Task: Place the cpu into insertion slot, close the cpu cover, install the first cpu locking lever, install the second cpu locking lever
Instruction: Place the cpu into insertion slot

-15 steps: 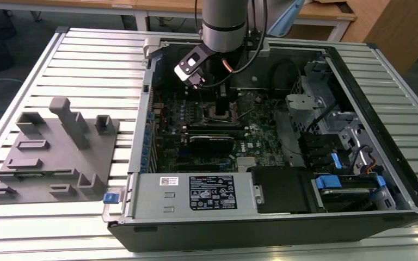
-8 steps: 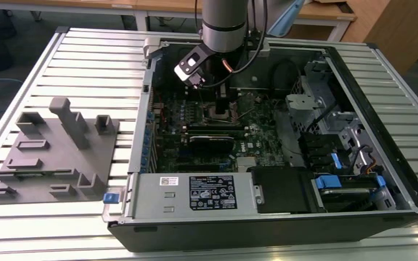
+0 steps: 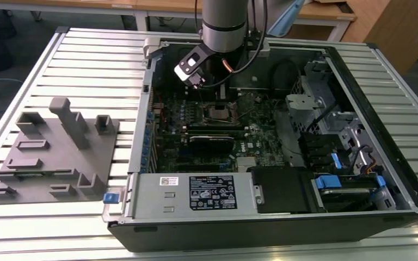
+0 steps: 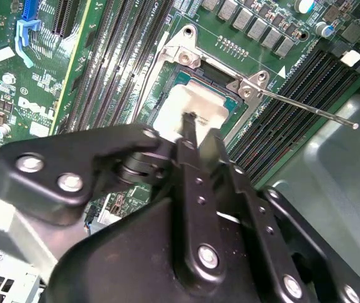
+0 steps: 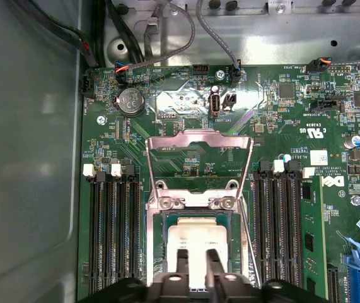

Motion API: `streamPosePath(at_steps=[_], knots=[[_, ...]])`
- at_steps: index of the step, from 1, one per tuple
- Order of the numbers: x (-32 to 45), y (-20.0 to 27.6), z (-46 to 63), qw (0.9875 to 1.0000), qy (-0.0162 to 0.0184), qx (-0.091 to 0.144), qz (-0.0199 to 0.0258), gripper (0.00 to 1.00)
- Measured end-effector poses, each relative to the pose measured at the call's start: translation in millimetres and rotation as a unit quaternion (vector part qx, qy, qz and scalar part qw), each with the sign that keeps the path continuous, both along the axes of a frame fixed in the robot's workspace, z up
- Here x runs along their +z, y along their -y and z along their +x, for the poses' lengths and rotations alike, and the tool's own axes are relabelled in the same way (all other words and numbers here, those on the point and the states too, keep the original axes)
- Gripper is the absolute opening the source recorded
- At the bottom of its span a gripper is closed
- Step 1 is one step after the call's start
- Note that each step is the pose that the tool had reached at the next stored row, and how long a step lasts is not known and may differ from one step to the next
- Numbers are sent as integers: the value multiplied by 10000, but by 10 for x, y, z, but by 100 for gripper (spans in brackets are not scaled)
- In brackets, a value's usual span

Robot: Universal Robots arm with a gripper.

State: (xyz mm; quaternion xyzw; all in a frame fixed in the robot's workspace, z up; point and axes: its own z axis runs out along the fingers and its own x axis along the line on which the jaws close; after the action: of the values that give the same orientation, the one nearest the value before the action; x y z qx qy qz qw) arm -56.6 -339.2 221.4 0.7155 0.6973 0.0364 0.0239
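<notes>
Grey cylindrical arm (image 3: 223,19), glossy black link plates (image 4: 198,208), silver screw heads (image 4: 208,255)

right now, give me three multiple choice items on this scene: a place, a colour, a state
1. Where is the cpu? A on the grey fixture plate; B at the insertion slot, under the gripper; C on the power supply box.
2. What colour is the motherboard? A red; B black; C green.
3. How is the cpu cover? A swung up open; B shut over the cpu; C off the board.
Answers: 1 B: it sits inside the socket rim beneath the gripper. 2 C: the board around the socket is green. 3 A: its frame tilts up, with board visible through the window.
</notes>
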Motion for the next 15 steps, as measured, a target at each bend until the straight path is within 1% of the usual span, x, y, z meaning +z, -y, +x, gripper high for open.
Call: streamPosePath(at_steps=[1, 3, 15], knots=[[0, 0, 0, 10000, 0, 0, 0, 23], [0, 0, 0, 10000, -1, 0, 0, 11], [0, 0, 0, 10000, -6, 0, 0, 11]])
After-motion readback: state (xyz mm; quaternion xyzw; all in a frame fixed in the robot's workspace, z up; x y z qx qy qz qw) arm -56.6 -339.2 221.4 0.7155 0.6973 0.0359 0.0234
